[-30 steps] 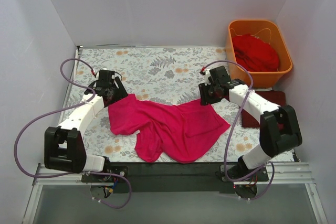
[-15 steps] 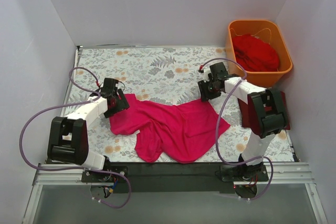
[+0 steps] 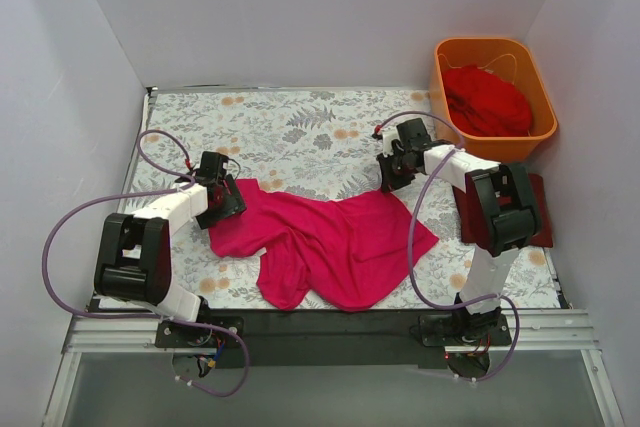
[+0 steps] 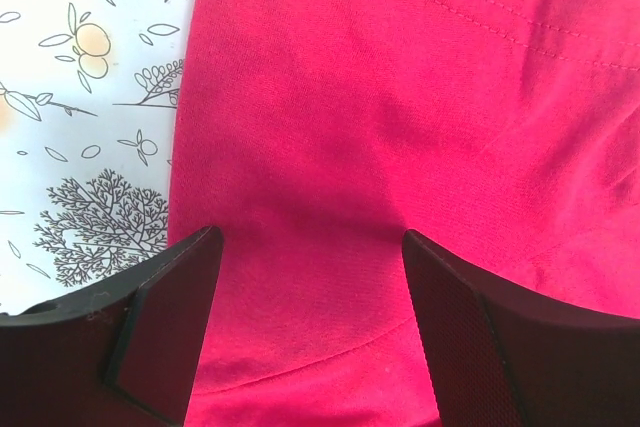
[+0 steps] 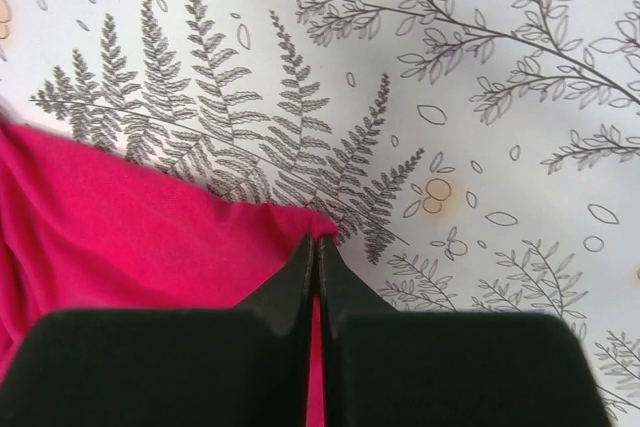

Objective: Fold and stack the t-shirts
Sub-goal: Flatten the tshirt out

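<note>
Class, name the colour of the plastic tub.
The tub is orange; top external view shows it best.

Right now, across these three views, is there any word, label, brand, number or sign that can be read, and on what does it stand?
No readable text in any view.
The magenta-pink t-shirt shows only plain fabric and stitched hems, with no print or tag.
The floral-print cloth carries only ferns, leaves and blossoms, no letters.
The orange tub shows no marking that can be made out.
</note>
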Action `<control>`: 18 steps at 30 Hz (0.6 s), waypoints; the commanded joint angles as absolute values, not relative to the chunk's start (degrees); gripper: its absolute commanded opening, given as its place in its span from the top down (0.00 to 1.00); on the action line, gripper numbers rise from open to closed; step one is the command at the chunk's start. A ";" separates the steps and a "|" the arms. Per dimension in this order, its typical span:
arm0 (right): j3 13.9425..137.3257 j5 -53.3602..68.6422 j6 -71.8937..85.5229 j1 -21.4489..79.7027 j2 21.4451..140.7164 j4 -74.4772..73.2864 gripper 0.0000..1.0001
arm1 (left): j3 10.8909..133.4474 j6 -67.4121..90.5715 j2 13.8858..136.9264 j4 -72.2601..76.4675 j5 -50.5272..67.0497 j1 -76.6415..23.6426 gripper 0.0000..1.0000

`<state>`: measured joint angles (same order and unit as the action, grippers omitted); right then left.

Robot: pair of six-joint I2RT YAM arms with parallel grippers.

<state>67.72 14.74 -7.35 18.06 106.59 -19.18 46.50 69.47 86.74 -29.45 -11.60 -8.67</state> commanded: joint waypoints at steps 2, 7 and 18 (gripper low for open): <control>70.57 8.46 -6.16 17.84 103.37 -19.60 0.99 | 46.23 69.17 86.57 -29.27 -13.54 -8.70 0.28; 71.54 -9.27 -2.29 15.56 92.14 -18.99 0.99 | 46.14 69.26 86.13 -29.27 -13.54 -8.70 0.28; 68.30 -8.89 3.77 14.50 87.54 -19.60 0.45 | 46.14 69.26 84.90 -29.00 -13.54 -8.70 0.28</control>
